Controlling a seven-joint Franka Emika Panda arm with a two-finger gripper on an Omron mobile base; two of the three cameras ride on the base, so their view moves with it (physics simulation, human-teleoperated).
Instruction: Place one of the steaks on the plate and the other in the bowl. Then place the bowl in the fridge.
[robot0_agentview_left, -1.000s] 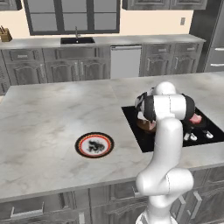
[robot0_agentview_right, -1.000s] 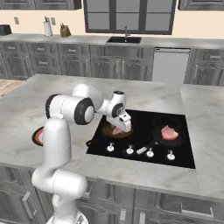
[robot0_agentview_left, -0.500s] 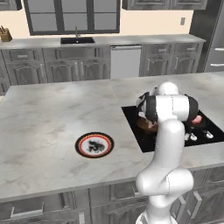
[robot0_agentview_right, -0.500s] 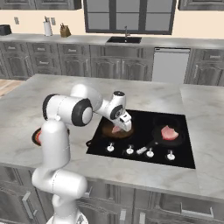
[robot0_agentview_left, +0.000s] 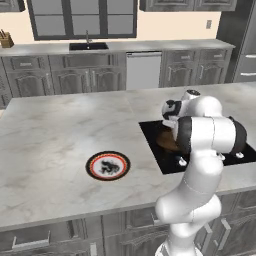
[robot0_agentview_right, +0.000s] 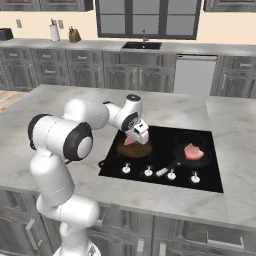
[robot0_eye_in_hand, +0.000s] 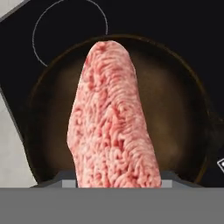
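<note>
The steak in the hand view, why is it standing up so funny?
That steak stands on edge over the brown pan on the stove because the pincer is shut on it. The other steak lies flat in its pan. Nothing looks spilled or broken.

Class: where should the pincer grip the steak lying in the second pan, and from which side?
Grip the steak across its narrower width, at the middle, coming straight down from above. It lies flat in the black pan, whose rim probably blocks a sideways approach.
</note>
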